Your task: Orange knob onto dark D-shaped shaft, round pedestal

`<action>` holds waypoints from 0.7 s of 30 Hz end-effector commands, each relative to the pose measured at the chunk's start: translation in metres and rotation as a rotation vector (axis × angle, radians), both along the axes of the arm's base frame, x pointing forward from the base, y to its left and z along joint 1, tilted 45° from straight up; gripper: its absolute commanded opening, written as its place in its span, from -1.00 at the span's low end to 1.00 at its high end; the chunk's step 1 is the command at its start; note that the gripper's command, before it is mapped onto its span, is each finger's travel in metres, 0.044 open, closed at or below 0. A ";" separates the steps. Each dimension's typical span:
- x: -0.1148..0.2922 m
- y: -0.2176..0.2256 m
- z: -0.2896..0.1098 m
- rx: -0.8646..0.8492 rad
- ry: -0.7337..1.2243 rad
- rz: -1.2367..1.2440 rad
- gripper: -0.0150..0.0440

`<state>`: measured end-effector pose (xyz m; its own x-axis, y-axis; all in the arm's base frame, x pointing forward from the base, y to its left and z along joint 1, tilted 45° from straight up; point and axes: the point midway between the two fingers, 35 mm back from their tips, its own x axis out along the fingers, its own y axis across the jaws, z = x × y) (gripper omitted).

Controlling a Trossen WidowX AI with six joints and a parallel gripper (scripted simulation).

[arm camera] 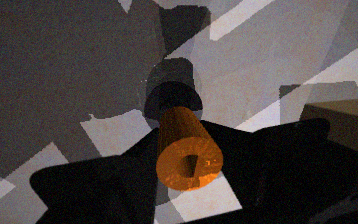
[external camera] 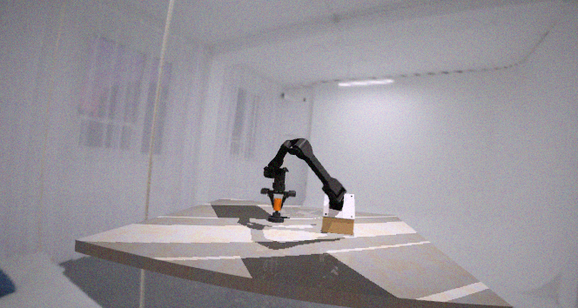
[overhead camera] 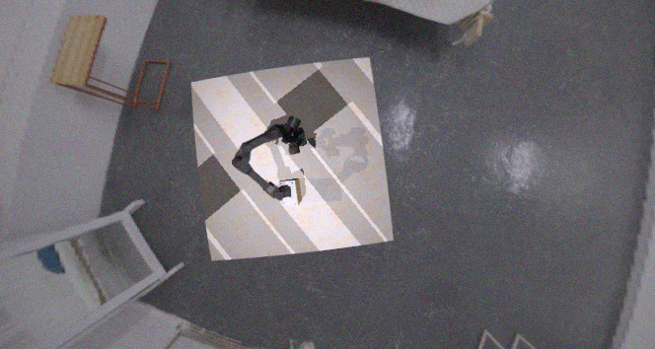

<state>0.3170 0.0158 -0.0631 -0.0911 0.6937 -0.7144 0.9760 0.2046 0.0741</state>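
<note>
The orange knob (external camera: 278, 204) (arm camera: 190, 150) is upright between the fingers of my gripper (external camera: 277, 209) (arm camera: 179, 128), which is shut on it. The knob's upper end, with a dark opening in it, faces the wrist camera. The round dark pedestal (external camera: 276, 219) (arm camera: 194, 100) is directly below the knob. In the exterior view a short dark stretch shows between the knob's lower end and the pedestal's wide base, so the knob is not down on the base. I cannot tell whether the knob touches or surrounds the shaft's tip. In the top view the arm hides knob and pedestal.
The arm's base stands on a wooden block (external camera: 338, 226) (arm camera: 340, 114) with a white plate (external camera: 349, 204), to the right of the pedestal in the exterior view. The table top (overhead camera: 345, 197) (external camera: 370, 267) has stripes, dark patches and arm shadows.
</note>
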 end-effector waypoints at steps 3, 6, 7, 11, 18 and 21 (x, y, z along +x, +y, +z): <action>0.001 -0.002 0.004 -0.001 -0.002 0.000 -0.49; 0.001 -0.002 0.004 -0.006 0.035 -0.038 -0.49; 0.001 -0.002 0.004 -0.009 0.058 -0.061 -0.49; 0.004 -0.002 0.004 -0.020 0.142 -0.148 -0.49; 0.004 0.000 0.001 -0.020 0.143 -0.150 -0.49; 0.003 -0.001 0.001 -0.020 0.143 -0.150 -0.49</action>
<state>0.3207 0.0157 -0.0616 -0.0915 0.6930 -0.7151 0.9958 0.0629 -0.0665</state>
